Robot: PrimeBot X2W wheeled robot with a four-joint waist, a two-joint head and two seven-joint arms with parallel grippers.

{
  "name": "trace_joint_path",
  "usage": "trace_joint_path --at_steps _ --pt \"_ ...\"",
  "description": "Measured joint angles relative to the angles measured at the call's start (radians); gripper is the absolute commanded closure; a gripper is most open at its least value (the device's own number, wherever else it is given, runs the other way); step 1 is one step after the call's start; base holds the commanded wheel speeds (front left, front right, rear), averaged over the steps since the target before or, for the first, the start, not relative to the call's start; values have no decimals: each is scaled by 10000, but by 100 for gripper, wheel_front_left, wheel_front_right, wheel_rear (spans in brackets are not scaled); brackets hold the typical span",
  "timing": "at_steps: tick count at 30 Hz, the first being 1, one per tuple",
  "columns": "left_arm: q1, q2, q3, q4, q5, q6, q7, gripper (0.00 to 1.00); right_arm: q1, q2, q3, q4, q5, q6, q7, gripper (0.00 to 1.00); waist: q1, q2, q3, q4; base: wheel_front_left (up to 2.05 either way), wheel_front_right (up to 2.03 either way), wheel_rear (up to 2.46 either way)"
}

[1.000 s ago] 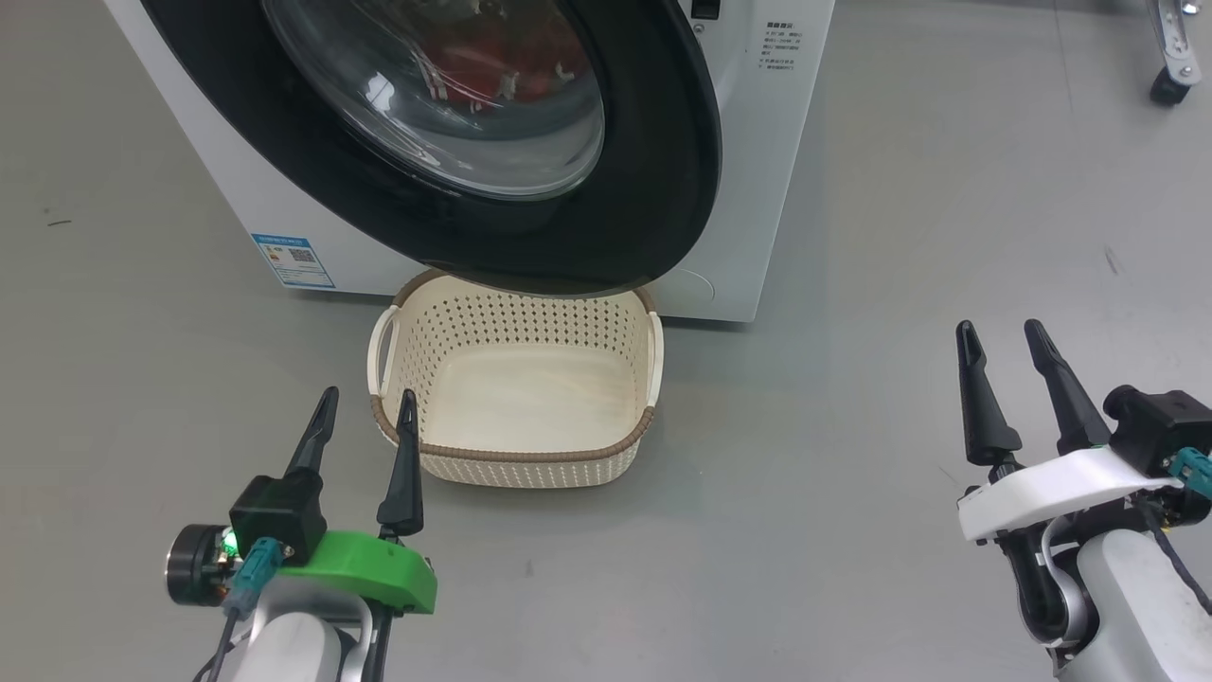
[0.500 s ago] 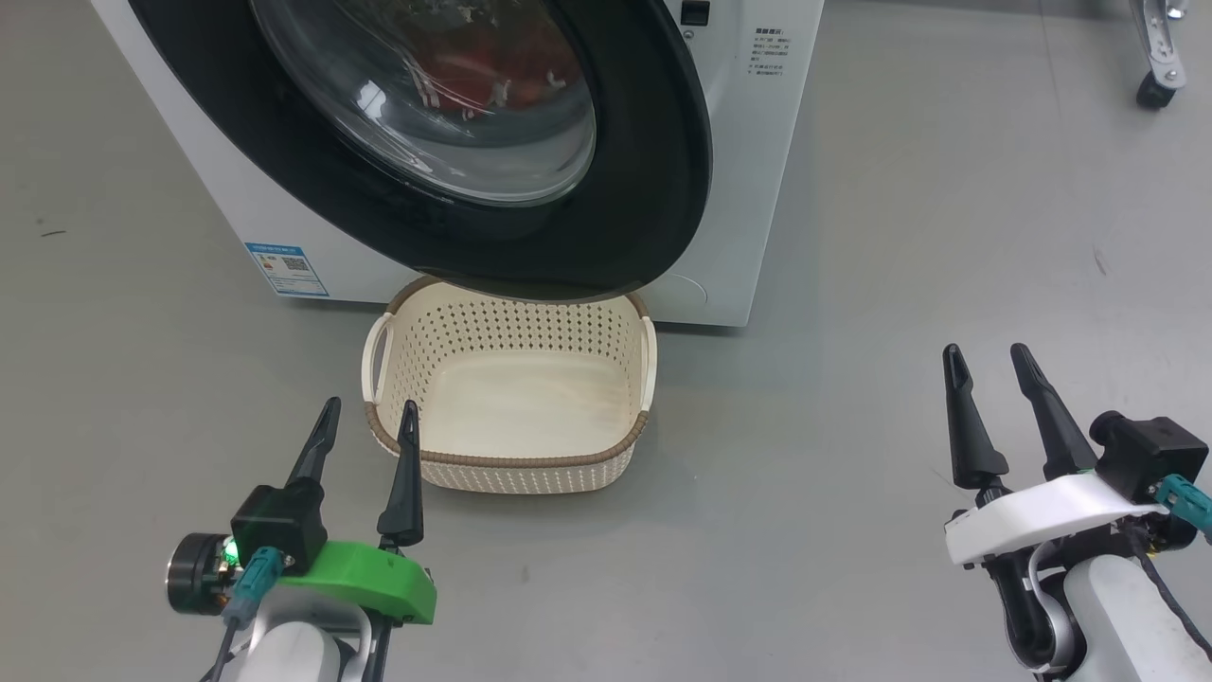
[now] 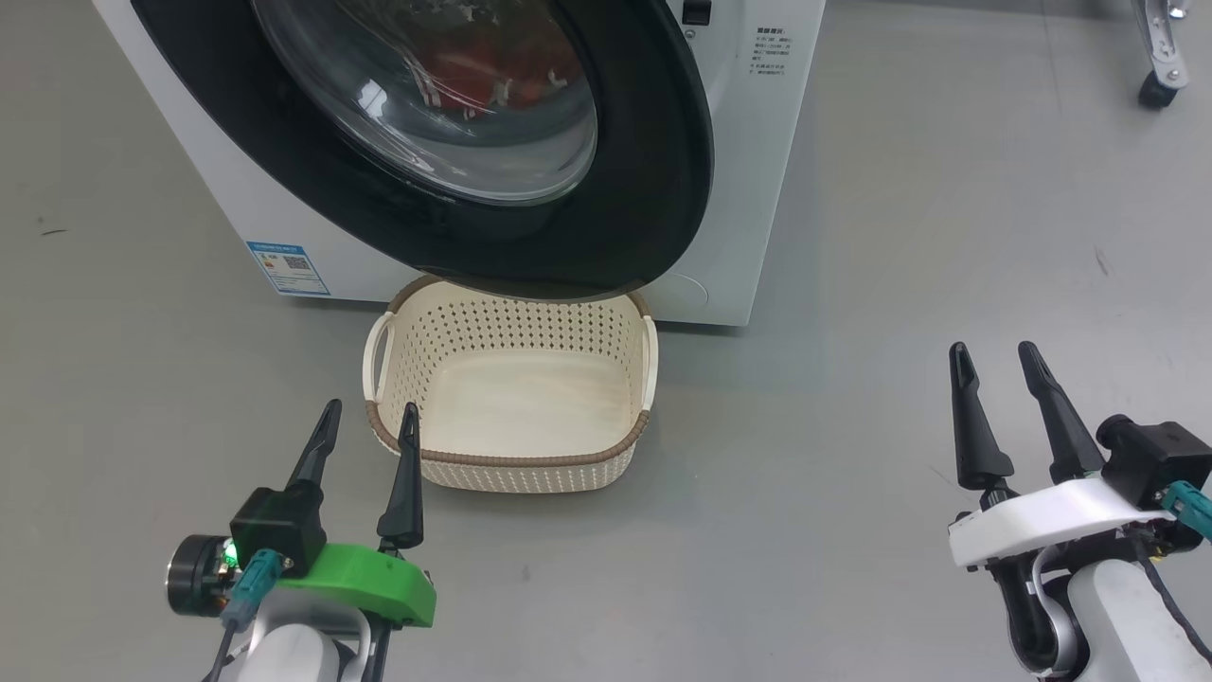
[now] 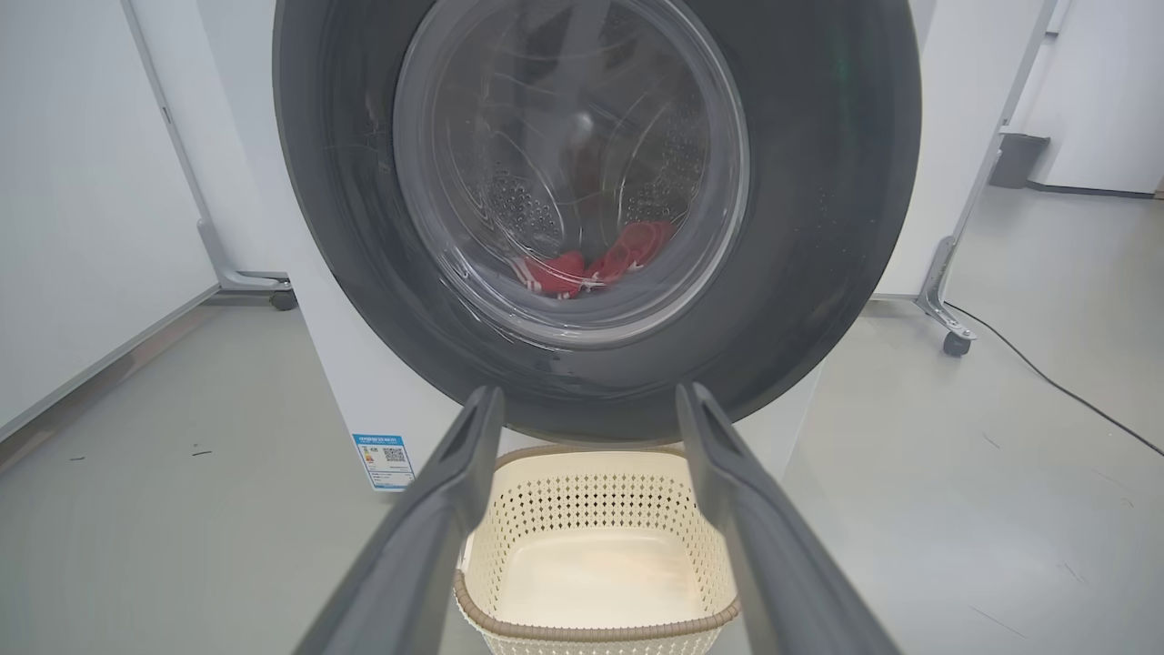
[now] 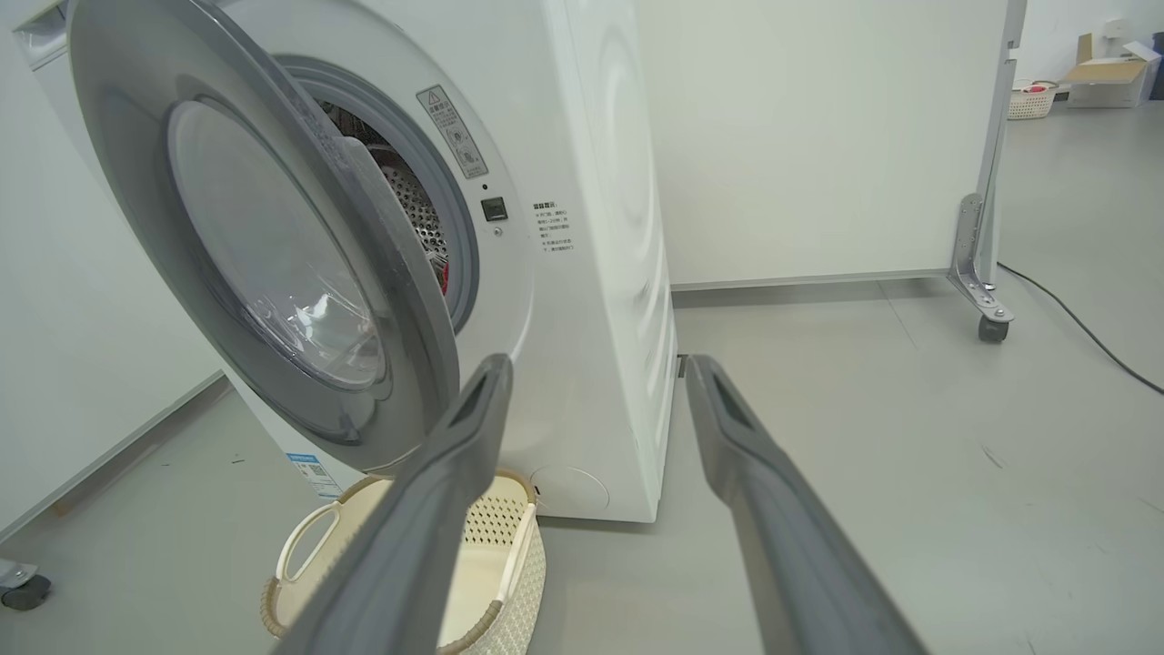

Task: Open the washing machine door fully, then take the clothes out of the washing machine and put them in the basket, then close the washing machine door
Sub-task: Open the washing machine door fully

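Note:
The white washing machine [image 3: 739,142] stands ahead with its black-rimmed door [image 3: 653,189] ajar, swung partly out over the basket. In the right wrist view the door [image 5: 273,273] hangs a little off the machine front [image 5: 582,300]. Red clothes [image 4: 591,268] lie in the steel drum, seen through the door glass [image 3: 492,66]. The cream basket [image 3: 511,398] sits empty on the floor below the door. My left gripper [image 3: 369,421] is open beside the basket's near left corner. My right gripper [image 3: 994,365] is open over bare floor, well right of the machine.
Grey floor surrounds the machine. A caster [image 3: 1157,90] on a metal frame leg stands at the far right, with a black cable [image 5: 1082,327] along the floor behind it. White wall panels [image 5: 818,136] rise behind the machine. A blue label [image 3: 286,267] marks the machine's lower left corner.
The head camera shifted slightly a second ago, sliding the whole scene. Since half a second ago the right gripper has nudged a little to the right; the door and left gripper keep their places.

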Motion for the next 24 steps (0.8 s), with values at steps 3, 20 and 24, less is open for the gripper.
trace_joint_path --at_steps 3,20,24 --pt "1 2 4 -2 0 -2 0 0 70 -6 -21 -23 -132 2 2 0 0 0 2 9 0 0 0" --pt "15 4 -10 -36 -2 -15 0 0 137 -19 -165 -142 -328 17 2 0 0 0 52 81 0 0 0" --pt "19 6 -40 -61 -2 -15 0 0 138 -21 -205 -203 -330 44 2 0 0 0 110 109 0 0 0"
